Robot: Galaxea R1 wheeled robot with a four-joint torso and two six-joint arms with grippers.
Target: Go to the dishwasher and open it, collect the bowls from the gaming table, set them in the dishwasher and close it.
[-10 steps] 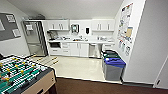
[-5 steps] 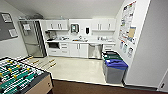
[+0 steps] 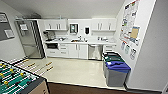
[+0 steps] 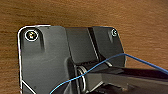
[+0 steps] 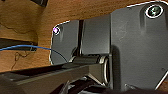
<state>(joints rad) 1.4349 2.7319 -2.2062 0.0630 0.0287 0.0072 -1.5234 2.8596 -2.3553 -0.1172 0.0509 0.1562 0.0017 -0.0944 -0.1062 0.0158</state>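
Setting: a kitchenette seen from the head view, pale floor (image 3: 75, 70) ahead, dark wood flooring at the near edge.
Dishwasher (image 3: 95, 52): brushed-steel front built in under the far counter (image 3: 82, 41), right of the white base cabinets (image 3: 75, 50); door shut. Well apart from the robot, across the open floor.
Dishwasher handling: judged a stiff, sprung drop-down door of some weight; the hold to take is the bar near its top edge, pulled out and down. The bar itself is too small to make out here.
Gaming table (image 3: 18, 80): table-football table at near left, green field, rods with yellow handles reaching out toward the floor.
Bowls: none can be made out on the gaming table from this angle.
Bowl handling: judged light, rigid, likely smooth and slippery; best pinched at the rim, one at a time.
Refrigerator (image 3: 28, 38): tall steel unit at far left, beside the counter.
Wall cabinets (image 3: 55, 24): white, above the counter, a second set at far right.
Bins (image 3: 116, 71): at the right wall, nearest one with a blue lid, darker ones behind it.
Posters (image 3: 130, 27): on the right wall above the bins.
Left fingers: cannot tell whether open or closed; the wrist view gives dark plate, a blue cable (image 4: 100, 66) and wood floor.
Right fingers: cannot tell either.
Task stage: judged at the approach to the dishwasher; nothing opened or collected.
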